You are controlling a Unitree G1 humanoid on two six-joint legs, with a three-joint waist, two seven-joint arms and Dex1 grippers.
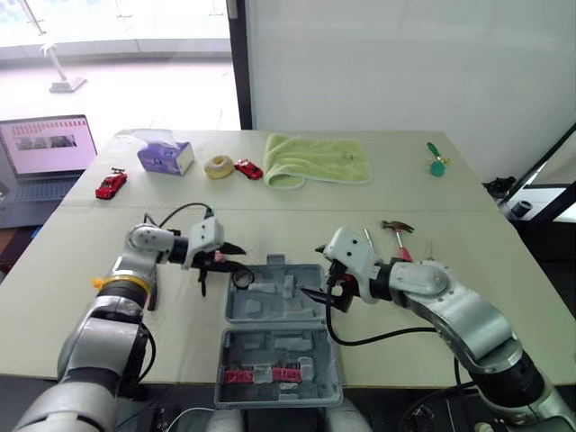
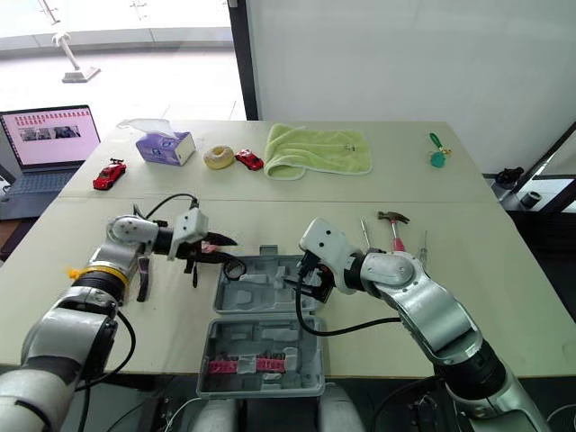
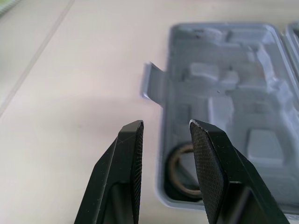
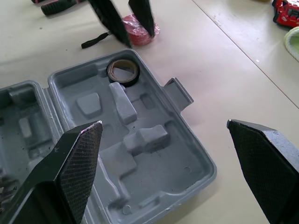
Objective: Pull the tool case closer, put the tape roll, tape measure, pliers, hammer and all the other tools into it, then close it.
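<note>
Left wrist view is showing the left gripper (image 3: 166, 127) hovering with its jaws a little apart and empty, low over the open tool case (image 1: 270, 304). The case is lying on the tabletop (image 1: 450, 180) near the front edge, both halves facing up so tools are going in from above. The tape roll (image 4: 123, 82) is sitting in the 10 o'clock corner of the far half, right under those jaws. The right gripper (image 4: 163, 123) is waiting at the case's 3 o'clock rim, jaws spread wide and holding nothing, probably placed to steady the case. The red tape measure (image 4: 140, 24) is resting on the tabletop just beside the case at 10 o'clock, looking like the left arm's next pick. The hammer (image 1: 397, 232) is lying at 2 o'clock, on the right arm's side.
</note>
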